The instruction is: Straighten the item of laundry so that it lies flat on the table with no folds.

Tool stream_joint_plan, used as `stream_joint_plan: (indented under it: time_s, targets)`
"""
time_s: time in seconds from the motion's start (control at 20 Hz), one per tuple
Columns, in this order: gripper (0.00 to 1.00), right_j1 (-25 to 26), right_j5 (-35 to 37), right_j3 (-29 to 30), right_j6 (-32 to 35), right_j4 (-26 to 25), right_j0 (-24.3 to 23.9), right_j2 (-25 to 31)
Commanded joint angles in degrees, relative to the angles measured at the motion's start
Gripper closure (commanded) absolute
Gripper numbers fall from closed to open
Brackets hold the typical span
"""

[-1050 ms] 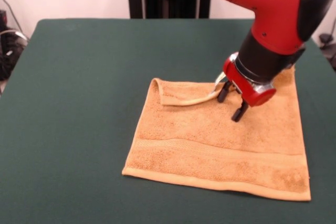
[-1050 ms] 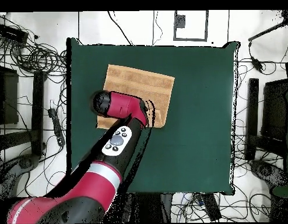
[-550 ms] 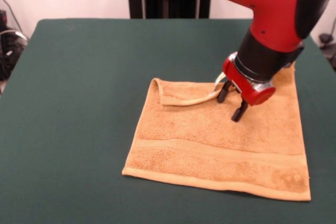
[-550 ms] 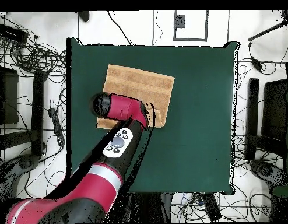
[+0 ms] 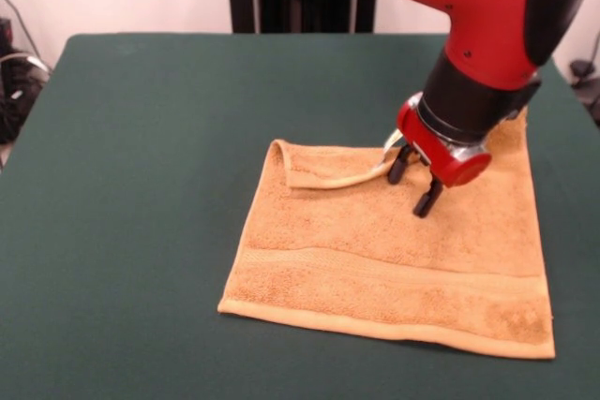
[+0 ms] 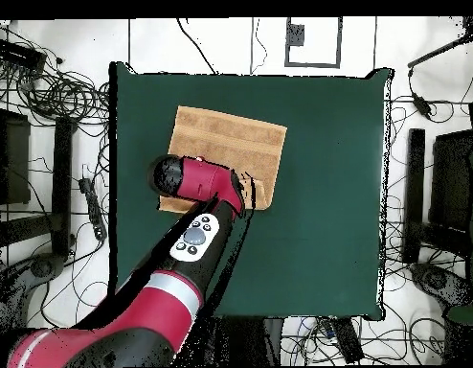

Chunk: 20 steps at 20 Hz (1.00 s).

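On table (image 5: 141, 138): towel (image 5: 375, 259) mostly flat, far edge folded over.
Gripper (image 5: 413, 186) parted, empty, just above fold's end; towel beneath.

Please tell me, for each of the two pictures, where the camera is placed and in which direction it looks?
Front view: it sits across the table from the robot, a little above table height, and looks over the towel toward the arm; the arm's lower part and the open tool show.
Overhead view: it sits above the table and looks straight down; the arm's outer part shows, reaching up from the bottom edge over the towel.
Both views share the towel, the green table and the arm.
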Motion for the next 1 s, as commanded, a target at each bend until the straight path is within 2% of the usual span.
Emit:
stream_joint_plan:
  time_s: [0.05,0.35,0.65,1.0]
  targets:
    - [0.00,7.0,-5.7,8.6,3.3,-2.7,-1.6,10.7]
    - [0.00,6.9,-5.1,8.7,2.9,-3.1,-1.7,10.6]
    - [0.00,7.7,-1.6,7.3,2.6,-4.3,-0.7,8.8]
    - [0.00,8.7,-0.5,7.2,4.8,-3.8,0.2,7.7]
